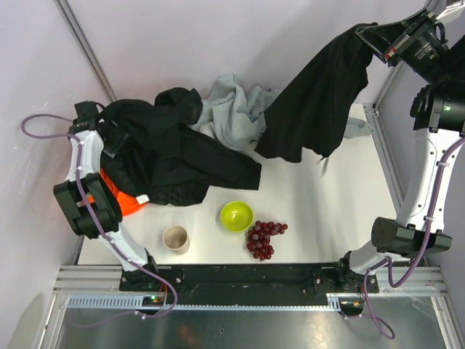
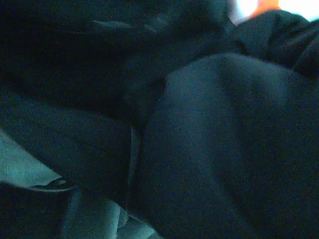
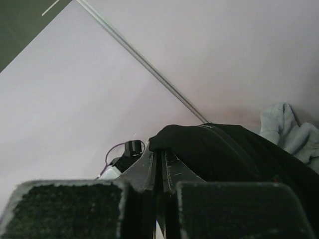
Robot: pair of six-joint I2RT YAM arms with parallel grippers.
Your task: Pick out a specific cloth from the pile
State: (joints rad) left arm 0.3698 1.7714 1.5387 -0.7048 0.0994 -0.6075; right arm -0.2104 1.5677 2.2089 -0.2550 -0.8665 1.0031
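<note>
The cloth (image 1: 320,102), plain black and thin, hangs from my right gripper (image 1: 369,38), raised high at the back right; its lower edge trails over the pile's right end. In the right wrist view the gripper (image 3: 160,158) is shut on a fold of the cloth (image 3: 234,154). The pile (image 1: 182,156) lies at the back left: a large black garment with a small white label (image 1: 143,198), an orange piece (image 1: 123,203) and a light grey sweatshirt (image 1: 232,116). My left gripper (image 1: 102,125) is down in the black garment; the left wrist view is filled by dark fabric (image 2: 224,149), fingers hidden.
A green bowl (image 1: 237,215), a beige cup (image 1: 175,238) and a bunch of dark red grapes (image 1: 263,237) sit near the table's front. A metal post (image 1: 83,43) runs up the back wall. A rail (image 1: 385,160) borders the table's right side.
</note>
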